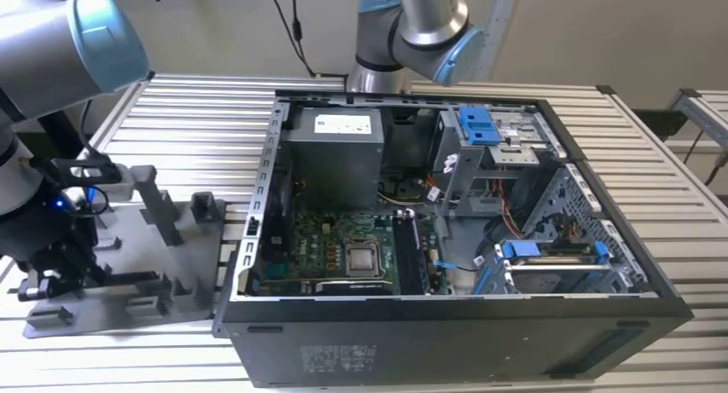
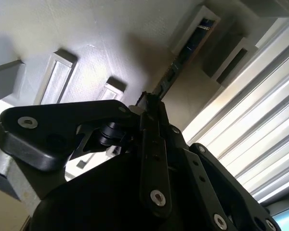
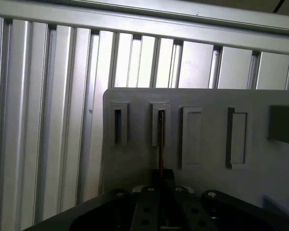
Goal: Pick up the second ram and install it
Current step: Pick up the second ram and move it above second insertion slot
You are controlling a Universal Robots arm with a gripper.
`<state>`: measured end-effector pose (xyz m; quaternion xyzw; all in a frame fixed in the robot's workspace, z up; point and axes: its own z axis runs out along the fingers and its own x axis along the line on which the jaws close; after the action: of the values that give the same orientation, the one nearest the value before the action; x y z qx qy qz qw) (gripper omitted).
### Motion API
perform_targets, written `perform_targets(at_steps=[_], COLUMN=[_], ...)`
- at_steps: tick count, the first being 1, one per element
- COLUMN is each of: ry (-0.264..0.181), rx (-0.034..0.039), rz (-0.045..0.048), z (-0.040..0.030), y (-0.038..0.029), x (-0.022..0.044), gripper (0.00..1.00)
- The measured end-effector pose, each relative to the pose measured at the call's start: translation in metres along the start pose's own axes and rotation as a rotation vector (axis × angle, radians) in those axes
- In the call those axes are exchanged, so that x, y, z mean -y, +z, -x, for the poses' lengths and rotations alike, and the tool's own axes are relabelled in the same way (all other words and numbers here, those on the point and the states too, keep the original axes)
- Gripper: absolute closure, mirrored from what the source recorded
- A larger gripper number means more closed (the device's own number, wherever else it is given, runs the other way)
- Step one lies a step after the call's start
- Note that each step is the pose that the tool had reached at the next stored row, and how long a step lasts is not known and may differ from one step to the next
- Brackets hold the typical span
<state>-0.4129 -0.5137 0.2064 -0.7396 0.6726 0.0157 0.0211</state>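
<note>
The case (image 1: 455,342) stands on the table (image 1: 193,112), toward the exterior view's right, close to the front edge. The plate (image 1: 125,320) lies on the table just beside the case, on the exterior view's left, near the front corner. Blocks (image 1: 159,205) stand on the plate. The gripper (image 1: 46,286) hangs over the plate's edge farthest from the case. Inside the case, the power supply (image 1: 341,154) sits at the back with the motherboard (image 1: 330,248) before it. The drive cage (image 1: 489,129) is at the back toward the exterior view's right. In the first wrist view, the ram (image 3: 161,139) stands in the second pocket from the plate's corner, its near end between the gripper's fingers.
</note>
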Motion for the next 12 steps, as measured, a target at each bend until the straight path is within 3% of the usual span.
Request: perform_targets(at_steps=[12], ry=[0.006], rx=[0.0], rz=[-0.0003], z=[0.0007], y=[-0.0136], x=[0.0002], gripper=[0.86])
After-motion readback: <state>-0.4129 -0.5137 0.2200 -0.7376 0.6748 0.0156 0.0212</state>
